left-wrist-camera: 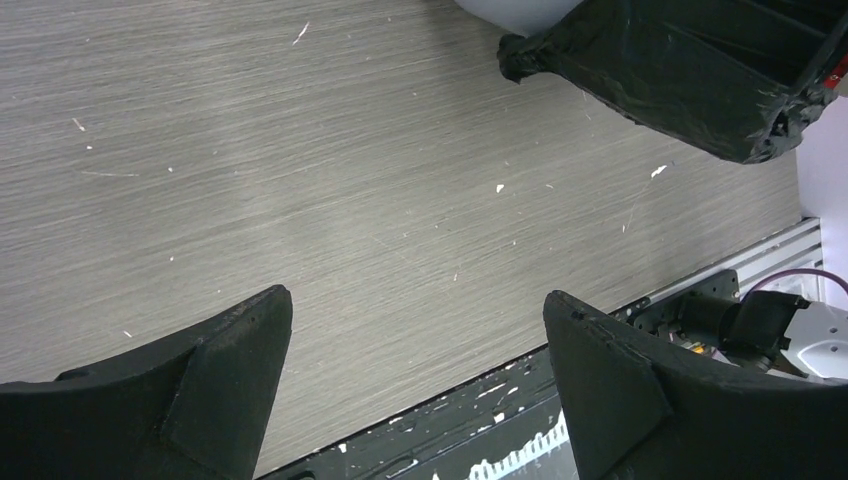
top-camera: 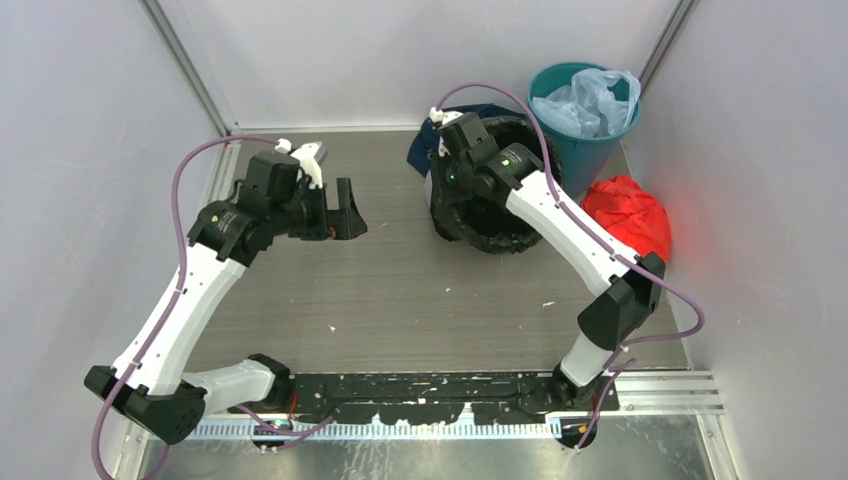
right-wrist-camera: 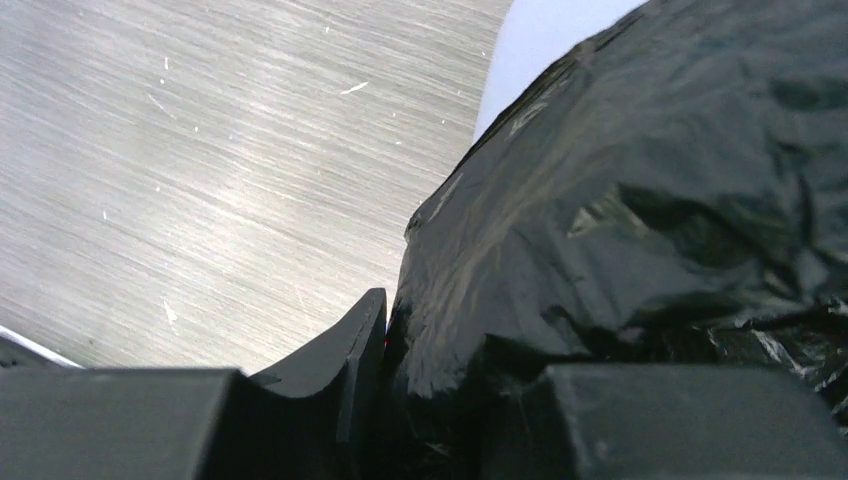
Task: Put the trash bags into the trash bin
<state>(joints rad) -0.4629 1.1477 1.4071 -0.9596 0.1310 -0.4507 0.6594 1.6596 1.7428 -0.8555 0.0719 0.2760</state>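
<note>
While my right claw (right-wrist-camera: 450, 350) pinches the black trash bag (top-camera: 480, 240), which drapes over the grey bin (left-wrist-camera: 520, 12) beside the teal bin (top-camera: 590, 150), my left claw (left-wrist-camera: 415, 300) hangs wide and empty. Next, I think, I must push the bag down inside.

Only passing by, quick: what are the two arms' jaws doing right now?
Left gripper: jaws open, holding nothing.
Right gripper: jaws shut on the black trash bag.
</note>
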